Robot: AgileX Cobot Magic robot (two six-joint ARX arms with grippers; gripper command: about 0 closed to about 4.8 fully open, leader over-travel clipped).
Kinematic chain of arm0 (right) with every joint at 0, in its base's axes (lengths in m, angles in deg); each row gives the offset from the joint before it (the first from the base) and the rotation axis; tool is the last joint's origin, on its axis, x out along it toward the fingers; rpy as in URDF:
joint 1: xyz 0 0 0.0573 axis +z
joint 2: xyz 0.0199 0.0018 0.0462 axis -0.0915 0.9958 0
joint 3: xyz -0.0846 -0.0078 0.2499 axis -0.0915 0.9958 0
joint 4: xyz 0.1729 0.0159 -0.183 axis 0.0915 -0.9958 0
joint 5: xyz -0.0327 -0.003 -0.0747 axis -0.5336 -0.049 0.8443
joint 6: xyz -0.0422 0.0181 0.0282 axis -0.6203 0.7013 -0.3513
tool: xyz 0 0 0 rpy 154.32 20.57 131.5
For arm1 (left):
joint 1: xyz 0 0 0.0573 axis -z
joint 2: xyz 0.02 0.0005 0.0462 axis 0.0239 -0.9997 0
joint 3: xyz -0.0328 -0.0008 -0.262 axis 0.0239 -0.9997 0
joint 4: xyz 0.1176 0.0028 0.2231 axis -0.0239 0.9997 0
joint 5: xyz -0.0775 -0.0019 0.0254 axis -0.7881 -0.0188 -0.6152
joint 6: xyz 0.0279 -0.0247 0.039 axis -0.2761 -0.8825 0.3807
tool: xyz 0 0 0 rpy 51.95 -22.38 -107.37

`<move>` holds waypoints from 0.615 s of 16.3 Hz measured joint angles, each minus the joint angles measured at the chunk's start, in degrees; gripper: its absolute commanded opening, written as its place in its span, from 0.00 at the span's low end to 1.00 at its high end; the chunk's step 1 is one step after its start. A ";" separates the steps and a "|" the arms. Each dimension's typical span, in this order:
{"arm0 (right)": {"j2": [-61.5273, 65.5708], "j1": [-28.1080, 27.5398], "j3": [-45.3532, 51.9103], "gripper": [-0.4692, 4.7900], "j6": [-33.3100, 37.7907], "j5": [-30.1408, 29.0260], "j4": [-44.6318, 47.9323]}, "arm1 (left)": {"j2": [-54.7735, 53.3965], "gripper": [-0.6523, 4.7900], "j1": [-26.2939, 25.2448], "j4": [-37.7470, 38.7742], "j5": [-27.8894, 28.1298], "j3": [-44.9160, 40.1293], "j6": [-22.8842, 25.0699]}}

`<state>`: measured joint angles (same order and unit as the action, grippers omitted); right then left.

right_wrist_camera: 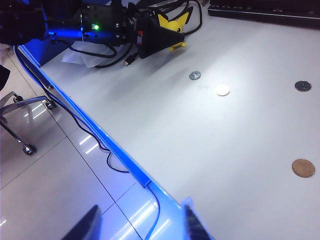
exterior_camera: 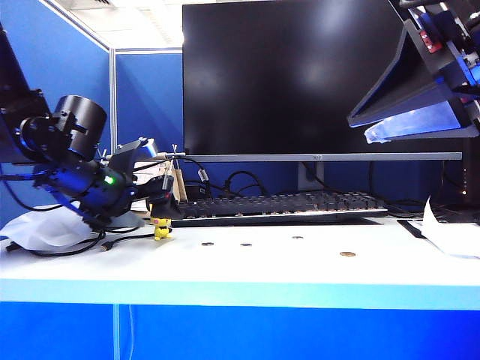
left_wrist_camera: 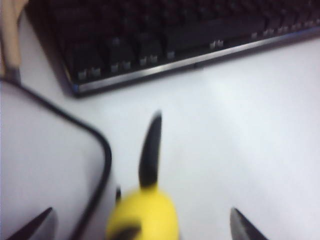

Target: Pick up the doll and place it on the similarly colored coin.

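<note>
**Entry: doll between spread left fingers, not yet gripped**

Nearest item, tabletop: white, blue front edge. Four coins lie in a loose row across its middle. The coin, golden-brown and the largest, sits on the right of the exterior view; the three dull coins lie left of it, toward the doll.

Doll: yellow, black-tipped ears, upright at the left end of the row, just ahead of the keyboard. Long axis vertical, ears up.

Left gripper: low at the doll, fingers spread wide. In the left wrist view the doll's head shows between the two fingertips, clear of the far one. A black cable runs close beside it. Judgement: the doll lies directly within the opening; closing should take it across the body.

Right gripper: raised high on the right, well apart from the doll, fingers apart and empty. The left arm is far nearer.

Farthest: dark monitor.
</note>
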<state>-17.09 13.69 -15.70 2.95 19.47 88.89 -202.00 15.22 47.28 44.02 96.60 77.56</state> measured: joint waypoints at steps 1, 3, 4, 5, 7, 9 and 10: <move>0.02 0.00 0.00 0.49 0.00 0.00 0.00 | -0.33 1.00 0.00 -0.04 -0.02 1.14 0.00; 0.02 0.00 0.00 0.49 -0.68 0.00 0.00 | -1.33 1.00 0.00 0.35 -0.74 1.62 0.00; 0.02 0.00 0.00 0.49 -1.07 0.00 0.02 | -1.33 1.00 0.17 0.33 -0.79 1.62 0.00; 0.02 0.00 0.00 0.49 -1.07 0.00 0.02 | -1.33 1.00 0.20 0.24 -0.81 1.62 0.02; 0.02 0.00 0.00 0.49 -1.09 0.00 0.04 | -1.79 1.00 0.20 -0.15 -0.83 1.62 0.02; 0.00 0.00 0.00 0.49 -1.09 0.00 0.00 | -2.54 1.00 0.70 -0.31 -0.79 1.66 0.02; 0.02 0.00 0.00 0.49 -1.09 0.00 0.02 | -2.91 1.00 1.29 -0.55 -0.81 1.97 0.02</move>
<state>-17.07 13.69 -15.70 1.86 19.47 88.91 -204.90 16.50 46.74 43.21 98.57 77.58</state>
